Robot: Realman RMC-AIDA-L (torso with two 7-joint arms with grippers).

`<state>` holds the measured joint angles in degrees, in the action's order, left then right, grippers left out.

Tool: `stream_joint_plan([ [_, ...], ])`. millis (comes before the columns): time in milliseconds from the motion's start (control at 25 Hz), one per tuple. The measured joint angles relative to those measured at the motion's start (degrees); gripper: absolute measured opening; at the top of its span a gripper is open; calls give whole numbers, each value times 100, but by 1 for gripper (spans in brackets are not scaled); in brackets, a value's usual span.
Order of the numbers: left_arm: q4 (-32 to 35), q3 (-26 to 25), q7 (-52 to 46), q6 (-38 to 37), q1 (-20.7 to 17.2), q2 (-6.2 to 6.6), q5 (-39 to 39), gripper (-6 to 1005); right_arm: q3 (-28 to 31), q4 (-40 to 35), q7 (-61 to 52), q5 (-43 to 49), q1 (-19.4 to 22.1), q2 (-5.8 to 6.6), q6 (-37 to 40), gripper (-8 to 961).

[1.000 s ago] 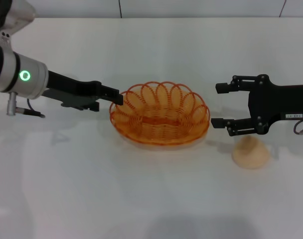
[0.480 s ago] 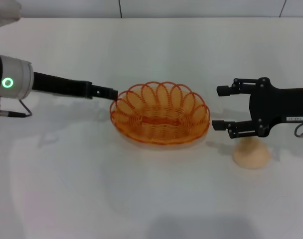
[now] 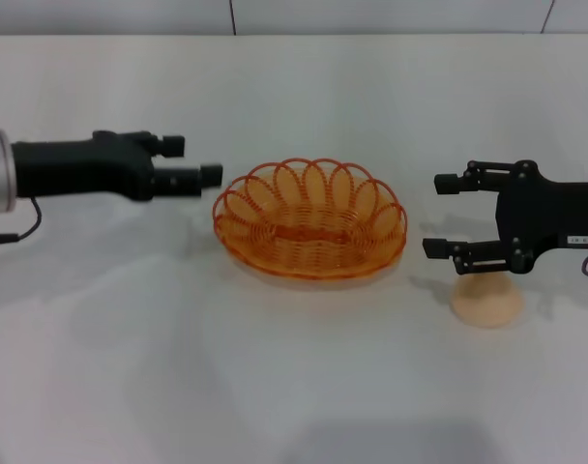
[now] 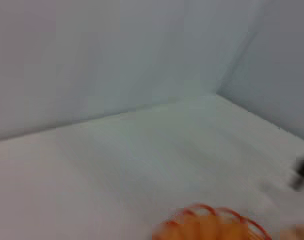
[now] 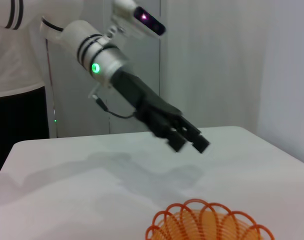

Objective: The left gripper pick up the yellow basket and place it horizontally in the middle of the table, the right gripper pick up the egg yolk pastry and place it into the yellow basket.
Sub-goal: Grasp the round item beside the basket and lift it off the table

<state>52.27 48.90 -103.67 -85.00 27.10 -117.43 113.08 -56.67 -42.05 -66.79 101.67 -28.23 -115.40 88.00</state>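
Basket mid-table — both grippers' fingers apart; right gripper's label unreadable.

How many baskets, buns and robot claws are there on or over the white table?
Baskets: 1, the orange basket.
Buns: 1, the peach bun.
End effectors: 2, the left end effector and the right end effector.
Total: 4.

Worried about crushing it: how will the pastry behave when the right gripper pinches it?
The pastry looks soft and smooth, so it probably dents under a firm squeeze. Its flat-based dome likely sits stable and won't roll. The tapering sides might let the fingers of the open right gripper slip upward.
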Motion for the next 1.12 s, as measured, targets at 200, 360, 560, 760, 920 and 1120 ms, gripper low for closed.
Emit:
stream_joint_plan([
  [200,-372,-126,1335,-790,-38,156,-34,867,9,21,0,-45,92,2,14,757],
  [360,-590,-306,2433,-1404,-156,289,-17,871,9,15,-26,-82,141,7,50,756],
  [560,-741,-341,2734,-1662,-218,470,206,870,-24,-20,-172,-83,176,10,116,756],
  [760,-802,-373,2880,-1503,-267,502,251,868,-171,-401,-838,189,180,24,51,755],
  [920,-805,-371,2908,-1529,-289,502,260,867,-403,-895,-1441,553,189,23,-19,755],
  [1120,-796,-350,2921,-1537,-292,496,362,865,-670,-1761,-2487,1349,156,27,14,754],
])
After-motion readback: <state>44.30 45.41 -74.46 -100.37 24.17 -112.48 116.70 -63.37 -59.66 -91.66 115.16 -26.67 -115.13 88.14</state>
